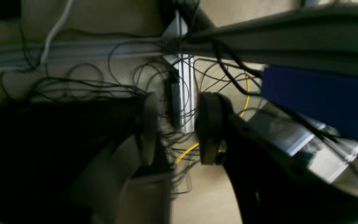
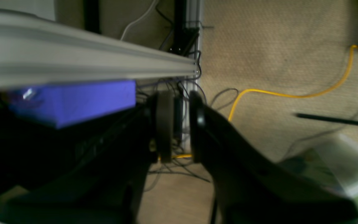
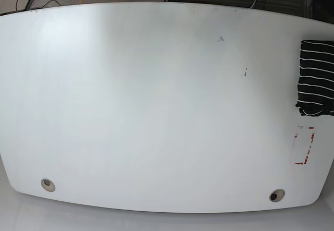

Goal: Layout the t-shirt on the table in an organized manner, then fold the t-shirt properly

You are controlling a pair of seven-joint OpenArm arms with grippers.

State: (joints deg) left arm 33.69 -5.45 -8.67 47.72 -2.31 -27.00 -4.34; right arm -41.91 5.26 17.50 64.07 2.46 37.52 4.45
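Your overhead view shows the white table (image 3: 156, 106) with the t-shirt (image 3: 316, 78), black with thin white stripes, lying folded at the three o'clock edge, partly cut off by the frame. Just below it, toward four o'clock, sits a red-and-white sticker (image 3: 303, 146). Neither arm appears there. Your left gripper (image 1: 174, 127) hangs over tangled cables (image 1: 104, 84) and carpet, jaws parted and empty. Your right gripper (image 2: 178, 126) has its pads nearly together, a slim gap between them, holding nothing, with a yellow cable (image 2: 291, 95) beyond.
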